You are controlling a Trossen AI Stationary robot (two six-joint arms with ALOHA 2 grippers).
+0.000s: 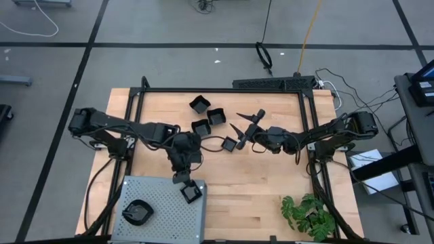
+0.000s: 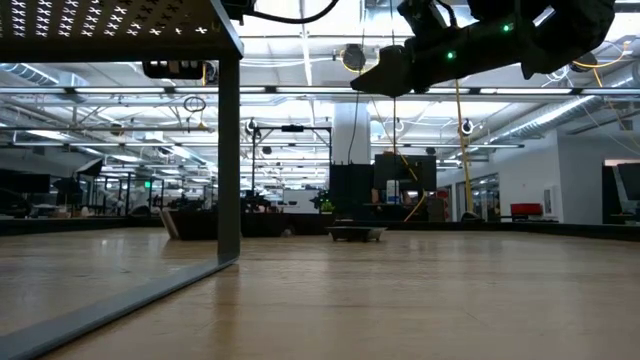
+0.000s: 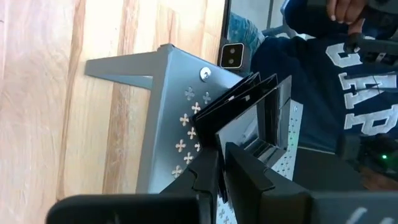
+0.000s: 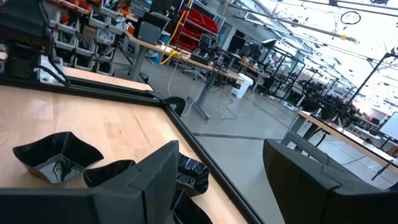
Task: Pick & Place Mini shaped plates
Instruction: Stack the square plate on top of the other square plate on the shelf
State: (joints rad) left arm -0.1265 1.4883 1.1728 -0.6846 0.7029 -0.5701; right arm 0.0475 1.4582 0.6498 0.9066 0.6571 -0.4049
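Two arms work over the desk [image 1: 258, 196]. From above, the left gripper [image 1: 190, 190] holds a square plate [image 1: 192, 193] over the grey tray [image 1: 166, 213]; one plate [image 1: 137, 212] lies there, more plates [image 1: 209, 116] wait behind. Left wrist: jaws closed on it; release comes next. Right wrist: right gripper [image 4: 217, 180] hangs, jaws open.

The wooden table [image 1: 258, 196] carries 4 black mini plates [image 1: 207, 115], a perforated tray [image 1: 163, 210] and a plant [image 1: 308, 215].

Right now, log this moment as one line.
left end effector: shut on square plate over tray | right end effector: open, empty | round plate on tray
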